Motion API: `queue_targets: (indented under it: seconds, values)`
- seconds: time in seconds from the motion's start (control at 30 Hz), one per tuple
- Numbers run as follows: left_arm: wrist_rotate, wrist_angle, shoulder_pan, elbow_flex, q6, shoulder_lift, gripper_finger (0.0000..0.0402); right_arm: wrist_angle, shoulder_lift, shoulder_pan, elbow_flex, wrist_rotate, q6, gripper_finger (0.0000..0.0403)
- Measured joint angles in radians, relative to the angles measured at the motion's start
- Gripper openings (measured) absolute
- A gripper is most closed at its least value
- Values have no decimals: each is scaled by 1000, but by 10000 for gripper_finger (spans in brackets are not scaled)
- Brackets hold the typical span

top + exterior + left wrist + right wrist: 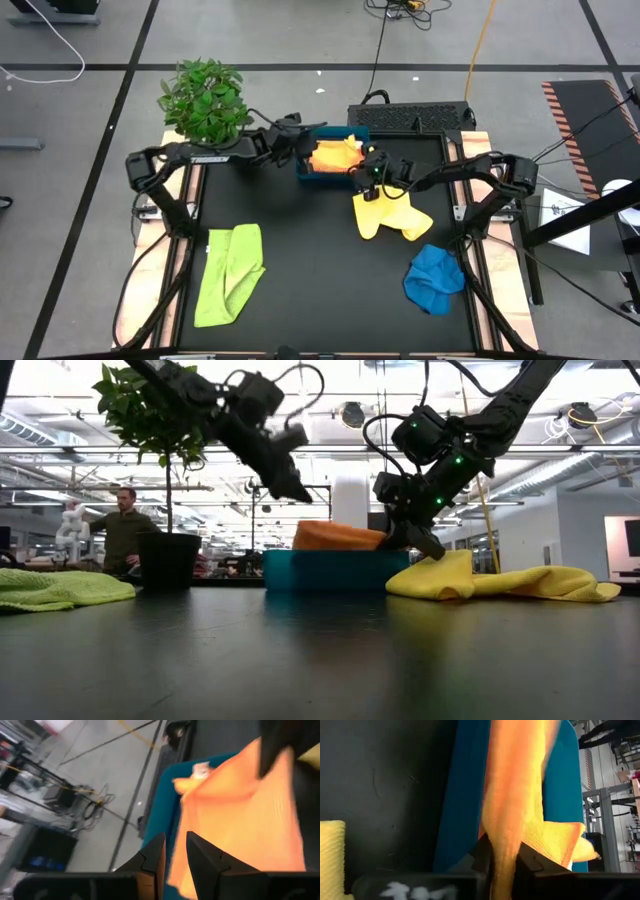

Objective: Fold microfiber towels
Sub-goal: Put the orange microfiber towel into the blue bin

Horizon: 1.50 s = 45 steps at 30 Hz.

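High view: the orange towel (334,157) is seen lying in the teal tray (306,174) at upper centre of the frame, with a golden-yellow edge showing beneath it in the right wrist view. Both hands are gathered at this tray. The left hand (302,146) is placed at the tray's left rim; its fingers (150,856) stand slightly parted with nothing between them, the cloth lying just beside them. The right hand (365,173) sits at the tray's right rim, and the orange cloth is seen running between its fingers (529,861), apparently in a firm pinch.

The step in hand is judged to be the pulling of an unfolded towel out of the tray. Three towels are left unfolded on the dark surface (310,260): pale yellow (392,214) right of centre, blue (434,280) at lower right, lime green (229,272) at lower left.

Next, a continued right-hand hold and a lift of the orange towel out of the tray would be called for, with the left hand coming to take it too.
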Motion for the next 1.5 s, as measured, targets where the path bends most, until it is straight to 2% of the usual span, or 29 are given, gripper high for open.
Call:
queue_targets:
  seconds: [0.2,0.37,0.53,0.67,0.83,0.97,1.1,1.23,1.33,1.5]
  values:
    - [40,-74,-54,2,-58,-54,81,-7,-5,25,2,6,2,70]
    - [40,-133,-85,1,-93,-50,81,-24,-43,55,2,109,-1,99]
    - [68,-196,-97,0,-176,-42,81,-32,-106,65,2,123,15,121]
    - [139,-235,-95,0,-254,-42,81,-71,-157,63,2,54,64,131]
    - [144,-268,-95,0,-281,-42,81,-113,-205,61,2,0,98,134]
    - [144,-269,-106,-6,-311,-42,81,-140,-214,60,2,-3,109,134]
    - [143,-267,-118,-7,-314,-40,81,-93,-213,30,2,-6,112,134]
    - [147,-237,-121,-7,-344,-19,81,-37,-211,-37,2,-137,180,134]
    - [196,-218,-121,-7,-384,10,81,-51,-209,-72,2,-227,226,134]
    - [189,-225,-118,-8,-406,91,81,-62,-209,-86,2,-246,240,135]
